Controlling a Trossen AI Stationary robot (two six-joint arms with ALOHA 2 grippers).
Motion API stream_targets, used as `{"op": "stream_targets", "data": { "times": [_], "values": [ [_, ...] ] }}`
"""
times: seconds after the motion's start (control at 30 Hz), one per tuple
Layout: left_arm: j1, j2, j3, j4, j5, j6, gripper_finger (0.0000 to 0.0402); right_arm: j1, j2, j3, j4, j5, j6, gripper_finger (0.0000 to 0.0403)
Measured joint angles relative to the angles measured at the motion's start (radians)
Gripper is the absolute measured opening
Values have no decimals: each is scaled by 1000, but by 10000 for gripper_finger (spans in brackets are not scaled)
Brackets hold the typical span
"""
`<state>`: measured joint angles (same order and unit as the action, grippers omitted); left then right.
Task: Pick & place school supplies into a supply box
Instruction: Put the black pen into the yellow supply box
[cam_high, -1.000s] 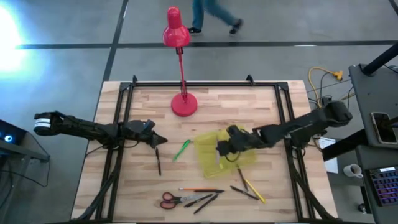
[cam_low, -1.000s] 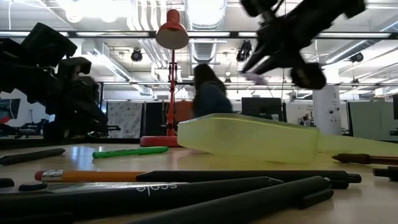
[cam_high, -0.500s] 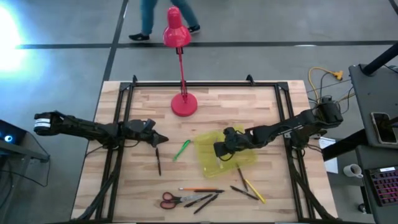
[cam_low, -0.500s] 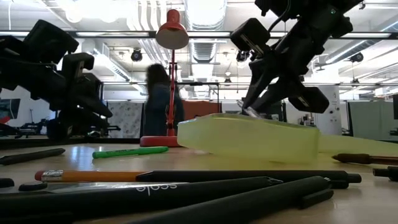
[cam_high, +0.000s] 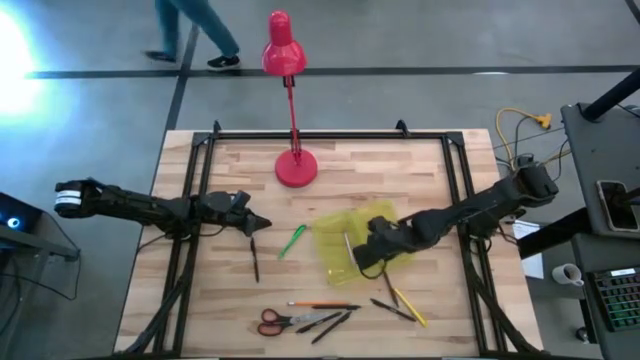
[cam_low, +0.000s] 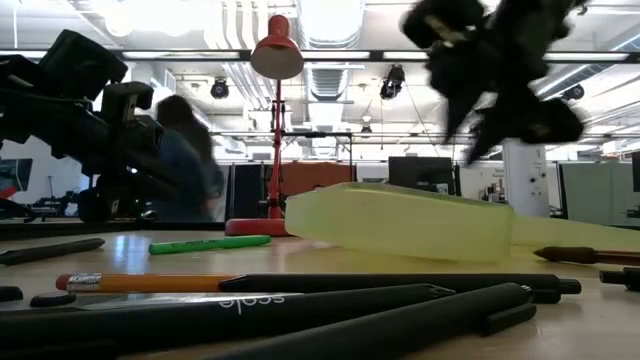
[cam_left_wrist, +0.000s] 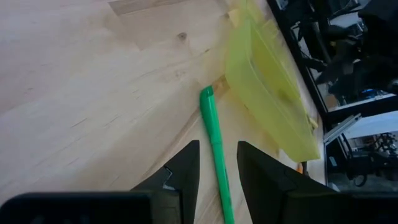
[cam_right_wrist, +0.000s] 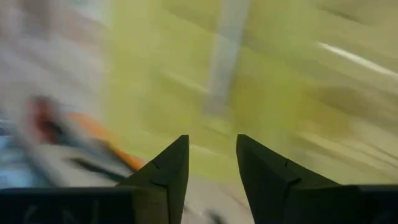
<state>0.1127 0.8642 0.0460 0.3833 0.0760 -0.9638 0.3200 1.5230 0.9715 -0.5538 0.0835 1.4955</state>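
Note:
The supply box (cam_high: 345, 240) is a translucent yellow-green case lying open right of the table's middle, with a pale pencil (cam_right_wrist: 227, 56) inside it. My right gripper (cam_high: 362, 260) hangs open above the box's near part, holding nothing; it is blurred in the low view (cam_low: 500, 70). My left gripper (cam_high: 258, 226) waits open at the table's left, its fingers pointing at the green marker (cam_left_wrist: 214, 143), which lies flat beyond them. A black pen (cam_high: 255, 260) lies near it. Red-handled scissors (cam_high: 272, 322), an orange pencil (cam_high: 320, 305), black pens (cam_high: 328, 322) and a yellow pencil (cam_high: 410, 306) lie along the near edge.
A red desk lamp (cam_high: 294, 165) stands on its round base at the table's far middle. A black frame (cam_high: 200, 200) runs along the table's sides. A person walks past on the floor beyond the far edge.
My right gripper has dropped to the supply box, then risen again and drifted a little toward the table's near edge. The pale pencil that showed at its fingertips is gone from them. My left arm has kept still.

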Motion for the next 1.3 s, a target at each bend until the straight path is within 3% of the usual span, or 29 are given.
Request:
{"op": "stream_targets", "data": {
  "times": [0.17,0.63,0.73,0.9,1.0,1.1,1.2,1.3],
  "values": [
    [0,0,0,1,0,0,92,84,25,114,-343,-54,107,128],
    [0,12,0,1,0,3,92,226,83,101,-284,-214,294,130],
    [0,12,0,26,-1,14,92,266,83,98,-284,-207,346,130],
    [-17,11,25,54,7,175,92,327,83,104,-307,-54,461,130],
    [-47,12,85,-69,44,330,92,344,80,106,-311,-26,492,130],
    [-80,12,172,-314,46,438,92,348,80,106,-312,-23,493,130],
    [-85,25,260,-523,45,457,92,348,81,106,-314,-5,495,130],
    [-85,44,328,-627,14,457,92,348,81,106,-333,7,492,130]
  ]
}}
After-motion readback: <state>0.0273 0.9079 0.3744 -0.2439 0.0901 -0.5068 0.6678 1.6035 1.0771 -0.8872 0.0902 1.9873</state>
